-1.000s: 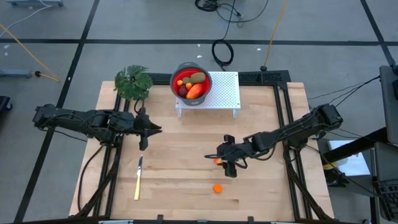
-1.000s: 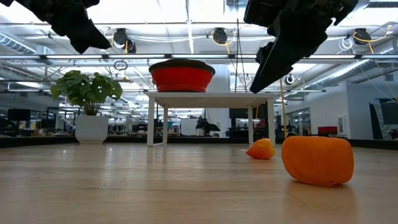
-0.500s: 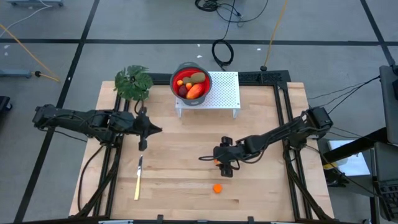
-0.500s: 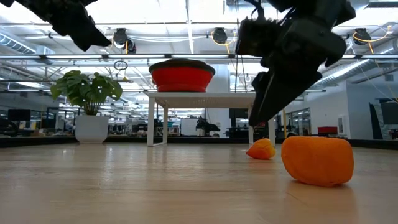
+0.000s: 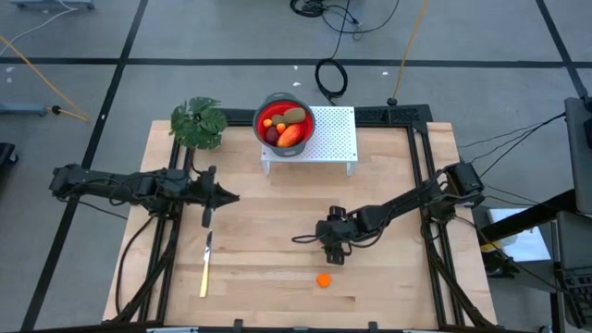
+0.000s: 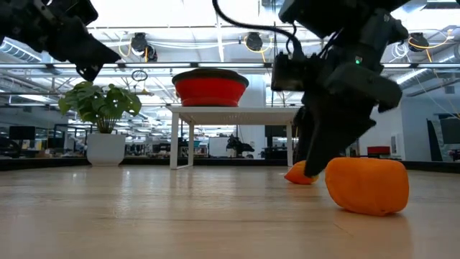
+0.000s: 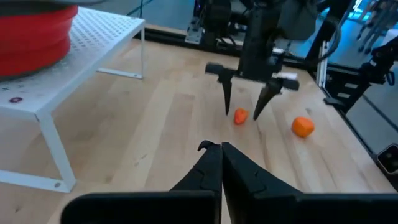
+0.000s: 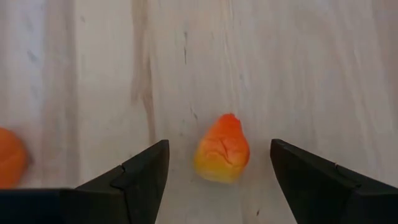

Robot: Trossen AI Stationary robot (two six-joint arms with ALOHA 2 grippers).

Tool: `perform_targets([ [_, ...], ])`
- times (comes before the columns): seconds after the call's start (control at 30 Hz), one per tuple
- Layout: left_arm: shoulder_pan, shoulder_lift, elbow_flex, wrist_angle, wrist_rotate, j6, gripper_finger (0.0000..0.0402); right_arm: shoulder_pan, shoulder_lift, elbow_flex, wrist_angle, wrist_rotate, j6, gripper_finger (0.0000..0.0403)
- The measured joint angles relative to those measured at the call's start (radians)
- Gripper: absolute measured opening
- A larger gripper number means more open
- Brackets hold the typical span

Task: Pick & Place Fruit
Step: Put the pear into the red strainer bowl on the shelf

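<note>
The white perforated metal stand (image 5: pixel 328 137) at the far side of the wooden table (image 5: pixel 259 268) is my marker for everything here. On its left end sits a round red bowl (image 5: pixel 282 123), and inside it lie an elongated red-orange fruit (image 5: pixel 290 136), an olive-brown oval fruit (image 5: pixel 294 116), a dark red ball (image 5: pixel 272 135) and a tiny orange piece (image 5: pixel 268 123). A green leafy potted plant (image 5: pixel 198 122) stands just left of the stand.

Well in front of the stand, near the middle of the table, the right gripper (image 5: pixel 326 240) is down low with its two dark fingers (image 8: pixel 134 177) spread wide apart. Between them, touching neither, a small orange-to-yellow fruit piece (image 8: pixel 222 149) lies on the wood. Seen from the left arm's camera, that gripper's tips straddle the piece almost at the table surface.

A second small round orange fruit (image 5: pixel 323 279) rests on the table nearer the front edge, a little apart from the gripper.

The left gripper (image 5: pixel 231 196) hangs above the table to the left of and in front of the stand, its fingers (image 7: pixel 211 163) pressed together on nothing. A slim pale-yellow knife (image 5: pixel 205 268) lies flat on the wood in front of it.
</note>
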Motion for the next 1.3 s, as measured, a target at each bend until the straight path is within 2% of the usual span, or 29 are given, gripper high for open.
perform_targets([
  [0.2,0.0,-0.035,-0.005,-0.001,-0.001,0.006,0.0008,0.0,0.026,0.0,0.002,0.008,0.007,0.0252],
  [0.73,0.0,-0.033,-0.005,-0.015,-0.001,0.009,0.0009,0.0,0.022,-0.001,0.05,0.049,-0.01,0.0131],
  [0.83,0.0,-0.033,-0.005,-0.015,-0.001,0.009,0.0002,-0.007,-0.008,0.0,0.083,0.019,-0.045,0.0112],
  [0.97,0.0,-0.032,-0.005,-0.015,-0.001,0.009,0.0012,-0.029,-0.066,0.0,0.115,-0.027,-0.059,0.0092],
  [1.1,0.0,-0.032,-0.005,-0.014,-0.001,0.008,0.002,-0.061,-0.143,0.0,0.151,-0.03,-0.088,0.0089],
  [1.3,0.0,-0.032,-0.005,-0.014,-0.001,0.0,0.0021,-0.12,-0.253,0.001,0.305,-0.03,-0.149,0.009],
])
